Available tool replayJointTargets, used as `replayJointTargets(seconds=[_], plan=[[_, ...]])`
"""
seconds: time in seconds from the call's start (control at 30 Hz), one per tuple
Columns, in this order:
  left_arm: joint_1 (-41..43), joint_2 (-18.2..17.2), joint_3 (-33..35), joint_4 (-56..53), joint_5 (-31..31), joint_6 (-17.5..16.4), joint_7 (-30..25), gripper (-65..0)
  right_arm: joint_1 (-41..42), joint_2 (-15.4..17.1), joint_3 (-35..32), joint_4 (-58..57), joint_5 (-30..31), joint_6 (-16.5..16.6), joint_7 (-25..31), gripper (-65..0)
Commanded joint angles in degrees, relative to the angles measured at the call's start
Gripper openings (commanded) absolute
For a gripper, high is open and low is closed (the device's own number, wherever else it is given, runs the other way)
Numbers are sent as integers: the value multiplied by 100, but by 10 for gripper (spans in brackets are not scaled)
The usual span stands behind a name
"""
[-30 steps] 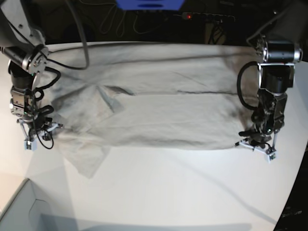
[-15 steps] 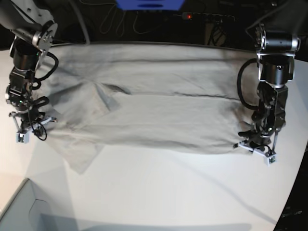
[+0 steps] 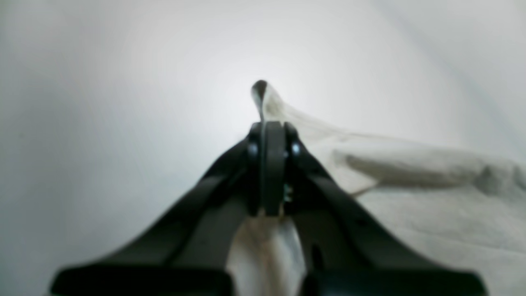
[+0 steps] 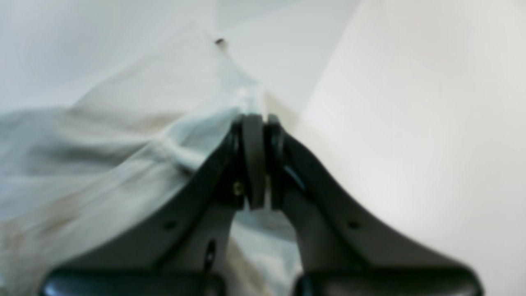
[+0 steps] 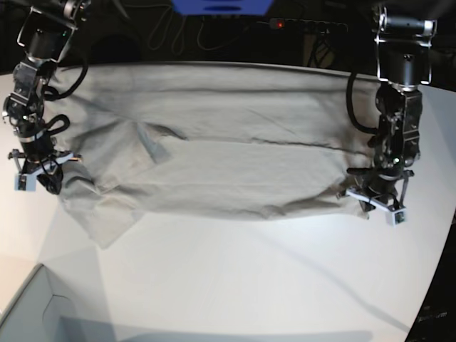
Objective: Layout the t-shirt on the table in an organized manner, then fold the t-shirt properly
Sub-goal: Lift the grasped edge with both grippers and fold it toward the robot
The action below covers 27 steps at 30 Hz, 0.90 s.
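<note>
**Both arms gripping the near edge, shirt stretched wide**

Here we are in the layout stage, by the look of it. The t-shirt [image 5: 214, 153] lies spread across the far half of the table [image 5: 235, 285], wide side to side, with a sleeve trailing off the near corner on the base view's left. The fold proper does not look begun.

The left gripper [image 5: 376, 203], on the base view's right, has its jaws clenched on a corner of the cloth; the wrist view shows a peak of fabric poking out past the tips and more bunched between the arms of the jaw. The right gripper [image 5: 32, 171], over on the other side, is clamped too, with a pinch of pale fabric pulled up to its closed tips in its own wrist view.

So the shirt hangs between the two grips, its near edge taut-ish, wrinkles running across the middle.

Next call, I'd judge: draw both corners evenly to flatten the creases, then lay the edge down square and sort out that stray sleeve.
</note>
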<state>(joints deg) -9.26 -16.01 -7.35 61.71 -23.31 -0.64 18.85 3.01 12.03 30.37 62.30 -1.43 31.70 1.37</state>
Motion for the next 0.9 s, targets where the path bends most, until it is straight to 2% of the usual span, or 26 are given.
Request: replayJointTargets(seconds=[0.0,0.23,0.47,0.63,0.87], plan=[[-11,-74,-210,242,-3,25,-158,-650,-41,32,132,244,121,25,175,-650],[447,-74,-438,805,-3,25,-131,-650,-683,-416,431,1238,262,34,184,-650],[992,-74,-447,1569,-3,25,-149,-650,-1158,-522,440,1563,649,8,184,-650],[1378,-74,-465,1965,-3,25,-158,-650,-1263,-627,941,1528,789,8,184,-650],[1677,164,-1115,1912,-3,16,-158,-650,-1421,-786,1275,1519,781,34,175,-650]])
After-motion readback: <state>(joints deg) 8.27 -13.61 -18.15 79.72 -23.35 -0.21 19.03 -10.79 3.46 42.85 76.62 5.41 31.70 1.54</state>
